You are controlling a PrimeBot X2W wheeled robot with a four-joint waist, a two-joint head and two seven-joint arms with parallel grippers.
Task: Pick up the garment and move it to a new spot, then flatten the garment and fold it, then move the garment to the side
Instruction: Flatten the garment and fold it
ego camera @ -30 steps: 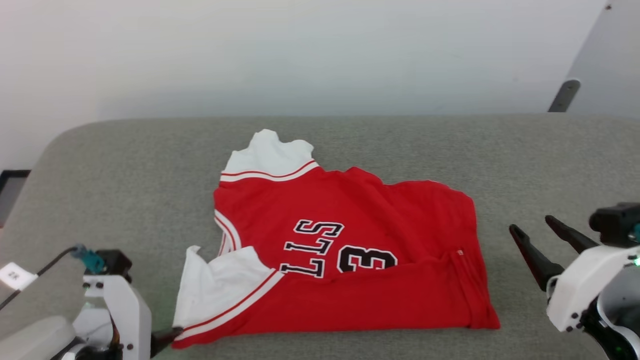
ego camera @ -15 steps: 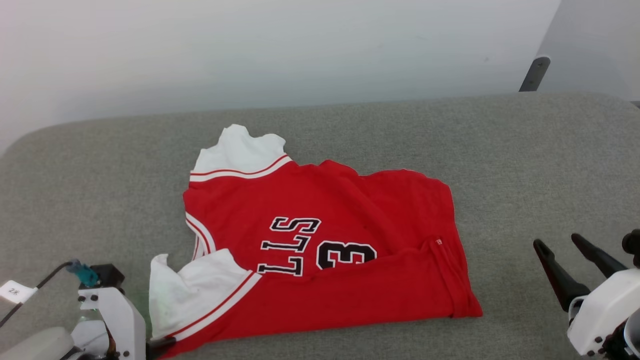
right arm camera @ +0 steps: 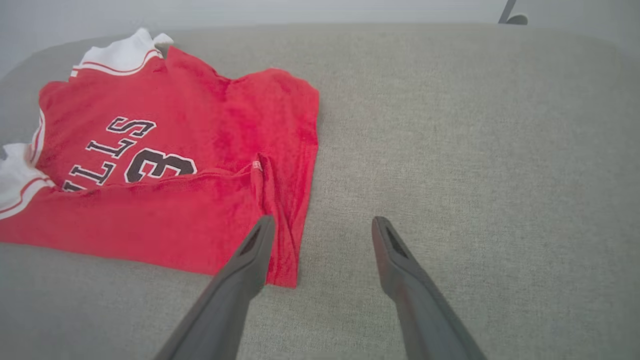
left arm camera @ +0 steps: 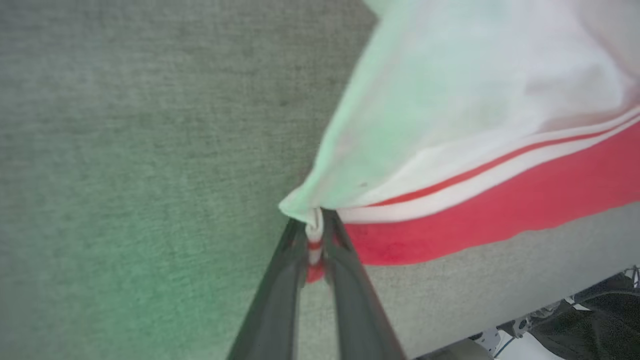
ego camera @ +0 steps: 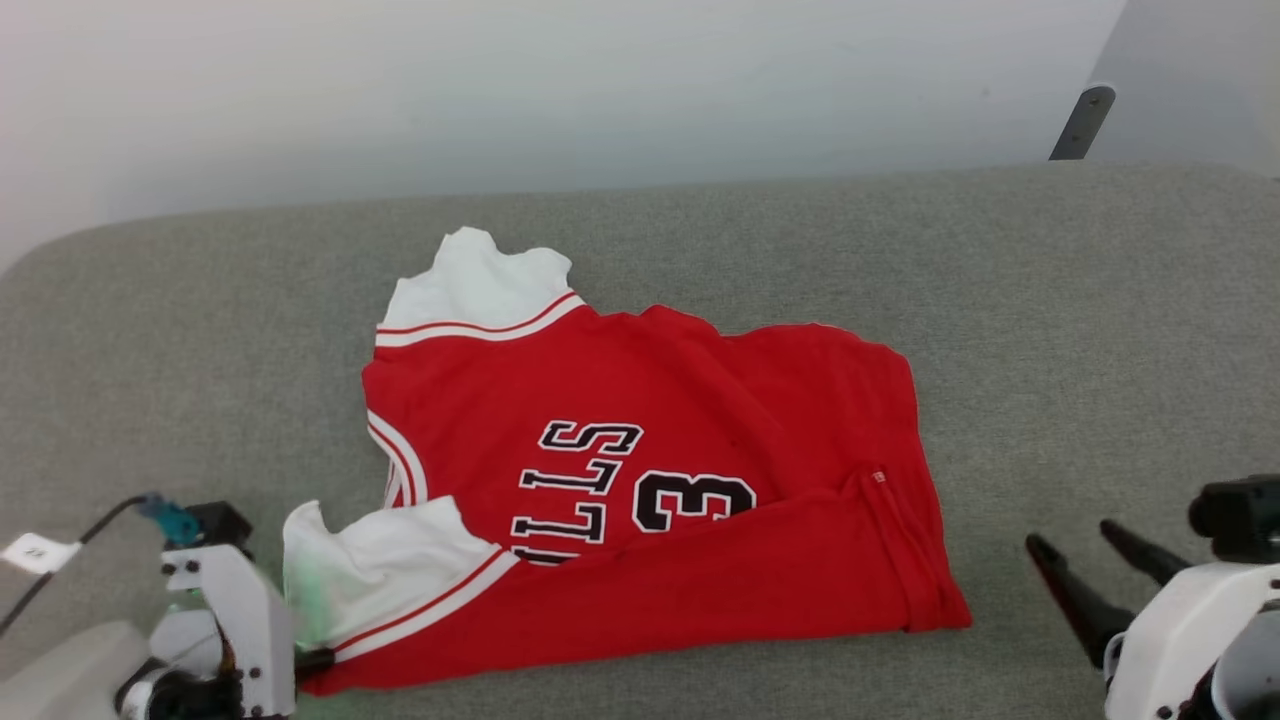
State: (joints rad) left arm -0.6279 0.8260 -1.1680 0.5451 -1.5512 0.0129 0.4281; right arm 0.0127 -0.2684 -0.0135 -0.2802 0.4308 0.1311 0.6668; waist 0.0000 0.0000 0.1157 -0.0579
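At the near left, the left gripper has its jaws clamped on the near-left corner of the garment, where a white sleeve meets the striped trim. At the near right, the right gripper holds its jaws wide apart near the garment's right edge, clear of it. The garment lies folded on the grey fabric counter, lettering up, its other white sleeve toward the pale wall

The right claw stands open above the grey tabletop, one finger overlapping the near corner of the red jersey.
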